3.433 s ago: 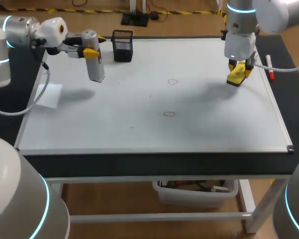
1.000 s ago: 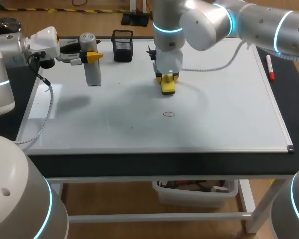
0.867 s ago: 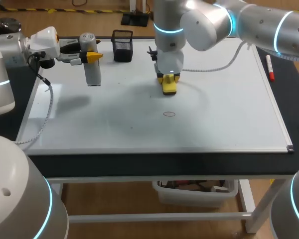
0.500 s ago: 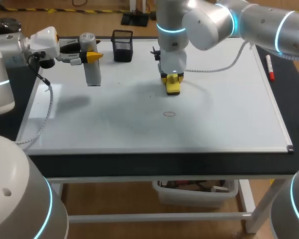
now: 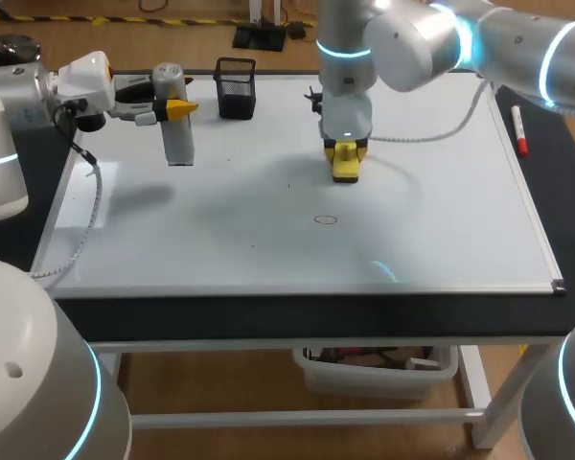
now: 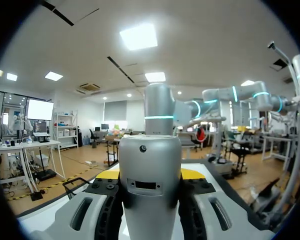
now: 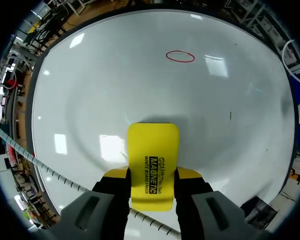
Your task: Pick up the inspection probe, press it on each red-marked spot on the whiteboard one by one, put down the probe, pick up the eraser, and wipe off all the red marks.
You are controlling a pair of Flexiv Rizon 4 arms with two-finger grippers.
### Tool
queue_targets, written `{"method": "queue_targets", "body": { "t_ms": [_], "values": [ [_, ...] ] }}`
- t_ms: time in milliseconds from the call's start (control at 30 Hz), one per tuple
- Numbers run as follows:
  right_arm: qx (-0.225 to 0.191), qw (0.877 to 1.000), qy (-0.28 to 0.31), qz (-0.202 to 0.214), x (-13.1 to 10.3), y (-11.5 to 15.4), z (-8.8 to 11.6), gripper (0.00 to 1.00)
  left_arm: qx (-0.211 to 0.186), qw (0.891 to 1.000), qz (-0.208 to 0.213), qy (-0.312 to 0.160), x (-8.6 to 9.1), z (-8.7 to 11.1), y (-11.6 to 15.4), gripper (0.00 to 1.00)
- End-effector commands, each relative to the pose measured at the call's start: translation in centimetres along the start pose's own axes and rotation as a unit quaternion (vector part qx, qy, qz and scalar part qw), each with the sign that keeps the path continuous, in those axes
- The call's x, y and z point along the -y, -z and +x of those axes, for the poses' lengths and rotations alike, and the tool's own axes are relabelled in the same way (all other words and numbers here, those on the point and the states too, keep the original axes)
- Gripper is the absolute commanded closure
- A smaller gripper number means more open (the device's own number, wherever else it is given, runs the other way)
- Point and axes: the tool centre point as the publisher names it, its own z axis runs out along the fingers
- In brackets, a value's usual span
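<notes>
Yellow eraser (image 5: 346, 163) clamped in right fingers (image 7: 189, 173); left fingers (image 5: 177, 107) grip probe (image 5: 179, 136) near black mesh holder (image 5: 236, 88).

Parts hiding behind the probe and the arms

In the left wrist view the probe (image 6: 150, 185) is filling the middle. It is covering all but slivers of the yellow tips of the left gripper (image 6: 150, 174), and its lower end is running off the edge. In the head view the eraser is showing in front of the right gripper (image 5: 346, 153), and its lower edge is in view against the whiteboard (image 5: 441, 230). The mark (image 5: 326, 219) is appearing too small there to tell its colour.
</notes>
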Motion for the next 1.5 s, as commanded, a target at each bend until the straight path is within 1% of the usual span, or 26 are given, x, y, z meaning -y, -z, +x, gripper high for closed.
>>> {"method": "queue_targets", "body": {
  "t_ms": [33, 367, 600, 933, 1167, 1333, 1500],
  "values": [
    [0.0, 1.0, -0.005, 0.002, 0.1, -0.1, 1.4, 1.0, 0.001, 1.0, 0.001, -0.001, 0.1, 0.1, 0.0, 1.0],
    [-0.007, 0.999, -0.032, 0.009, 0.4, 0.3, 4.1, 1.0, 0.001, 1.0, 0.001, -0.001, 0.1, 0.1, 0.0, 1.0],
    [0.005, 0.998, -0.048, 0.026, 0.5, 1.9, 6.4, 1.0, 0.001, 1.0, 0.001, -0.001, 0.1, 0.1, 0.0, 1.0],
    [0.008, 0.998, -0.059, 0.036, 0.2, 3.7, 10.6, 1.0, 0.001, 1.0, 0.001, -0.001, 0.1, 0.1, 0.0, 1.0],
    [0.006, 0.997, -0.067, 0.049, -0.5, 4.8, 14.9, 1.0, 0.001, 1.0, 0.001, -0.001, 0.1, 0.1, 0.0, 1.0],
    [0.006, 0.996, -0.074, 0.055, -0.7, 5.1, 17.6, 1.0, 0.001, 1.0, 0.001, -0.001, 0.1, 0.1, 0.0, 1.0],
    [0.007, 0.995, -0.085, 0.055, -0.8, 5.3, 19.3, 1.0, 0.001, 1.0, 0.001, -0.001, 0.1, 0.1, 0.0, 1.0]
  ]
}}
